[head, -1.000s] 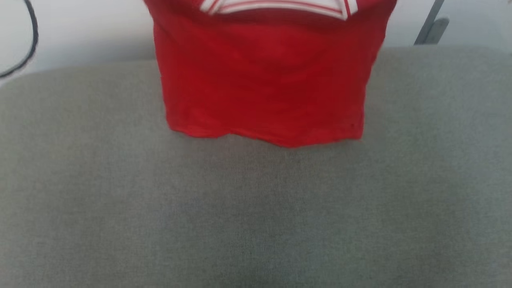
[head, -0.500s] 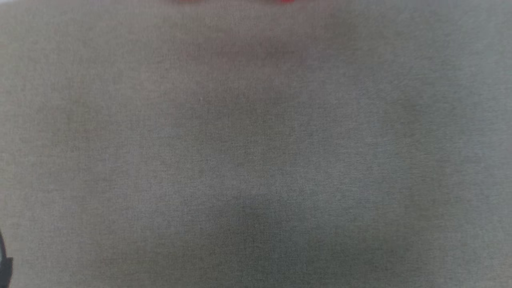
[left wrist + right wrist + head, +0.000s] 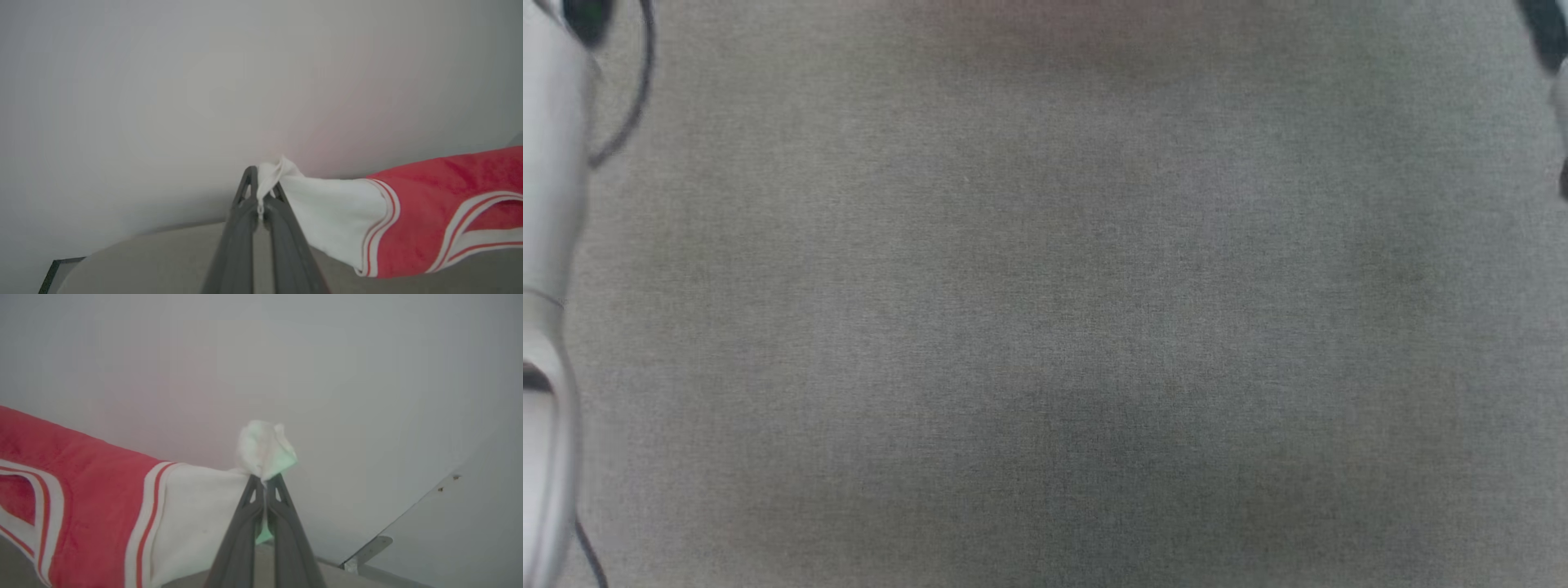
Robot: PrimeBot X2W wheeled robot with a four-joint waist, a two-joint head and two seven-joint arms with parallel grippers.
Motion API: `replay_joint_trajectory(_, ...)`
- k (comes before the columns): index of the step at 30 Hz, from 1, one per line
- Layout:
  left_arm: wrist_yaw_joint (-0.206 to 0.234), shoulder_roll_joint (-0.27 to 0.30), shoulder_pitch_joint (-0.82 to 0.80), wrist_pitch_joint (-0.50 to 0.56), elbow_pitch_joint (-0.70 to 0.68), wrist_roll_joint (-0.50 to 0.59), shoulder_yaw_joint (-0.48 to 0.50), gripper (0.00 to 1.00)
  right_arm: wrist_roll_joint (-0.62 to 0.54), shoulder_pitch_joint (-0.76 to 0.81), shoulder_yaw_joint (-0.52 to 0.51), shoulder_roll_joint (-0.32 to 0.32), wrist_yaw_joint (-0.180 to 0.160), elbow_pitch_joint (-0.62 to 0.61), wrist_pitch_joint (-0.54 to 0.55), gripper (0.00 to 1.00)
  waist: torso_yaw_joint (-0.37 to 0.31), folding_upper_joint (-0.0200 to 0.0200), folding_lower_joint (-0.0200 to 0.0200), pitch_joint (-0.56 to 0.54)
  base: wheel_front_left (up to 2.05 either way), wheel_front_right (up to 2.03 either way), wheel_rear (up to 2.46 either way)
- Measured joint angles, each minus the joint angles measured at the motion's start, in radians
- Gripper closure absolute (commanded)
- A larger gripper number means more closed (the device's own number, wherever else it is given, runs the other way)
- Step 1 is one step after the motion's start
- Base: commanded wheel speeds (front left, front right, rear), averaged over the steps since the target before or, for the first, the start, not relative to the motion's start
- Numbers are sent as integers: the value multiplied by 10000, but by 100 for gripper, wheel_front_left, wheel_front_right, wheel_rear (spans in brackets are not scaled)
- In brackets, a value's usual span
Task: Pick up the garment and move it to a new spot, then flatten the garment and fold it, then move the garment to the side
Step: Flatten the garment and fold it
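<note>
Grip on the left is closed: the left gripper (image 3: 261, 192) has both dark fingers pressed together on the tip of a white sleeve (image 3: 335, 212), and a small tuft of cloth stands out above the fingertips. The right gripper (image 3: 264, 486) is likewise clamped tight on the second white sleeve (image 3: 196, 506), with a crumpled bunch of pale, faintly greenish cloth above its tips. From each grip the sleeve widens to a red-and-white striped trim (image 3: 380, 228) and then to the red body of the garment (image 3: 429, 204), which runs off the right edge of the left wrist view and off the left edge of the right wrist view (image 3: 81, 477). The garment is thus held by both sleeves and stretched between the two grippers, raised over the far part of the grey fabric surface (image 3: 1045, 294) in front of a pale wall (image 3: 163, 81). Whether its lower edge touches that surface cannot be told. In the head view the left arm's pale forearm (image 3: 547, 204) lies along the left edge of the surface, with a thin dark cable (image 3: 637, 98) looping beside it. A metal bracket (image 3: 367, 547) sits near the surface's edge, to the right of the right gripper.
</note>
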Motion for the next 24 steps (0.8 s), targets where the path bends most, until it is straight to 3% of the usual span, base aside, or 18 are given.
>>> replay_joint_trajectory(7, -2, -10, 1686, 2008, 98, -855, -596, 100, 1885, 1519, 1534, -222, 0, -784, 1666, 100, 130, 0, 0, -458, 0, 0, 0)
replay_joint_trajectory(12, -4, 407, 2946, 3047, -355, -1396, -805, 100, 3697, 2996, 2801, -1175, 0, -2669, 3415, 100, 170, 0, 0, -930, 0, 0, 0)
replay_joint_trajectory(17, 12, 949, 4267, 3620, -1358, -1722, -840, 100, 5147, 4652, 3455, -2594, 0, -4886, 4834, 100, 148, 0, 0, -1359, 0, 0, 0)
replay_joint_trajectory(21, 407, 1498, 5584, 3929, -2851, -1975, -727, 100, 6077, 6120, 3442, -3521, 0, -6489, 5875, 100, 102, 0, 0, -1626, 0, 0, 0)
replay_joint_trajectory(24, 1024, 2048, 6801, 4297, -4405, -2220, -525, 100, 6558, 7237, 3093, -4111, 0, -7530, 6523, 100, 70, 0, 0, -1766, 0, 0, 0)
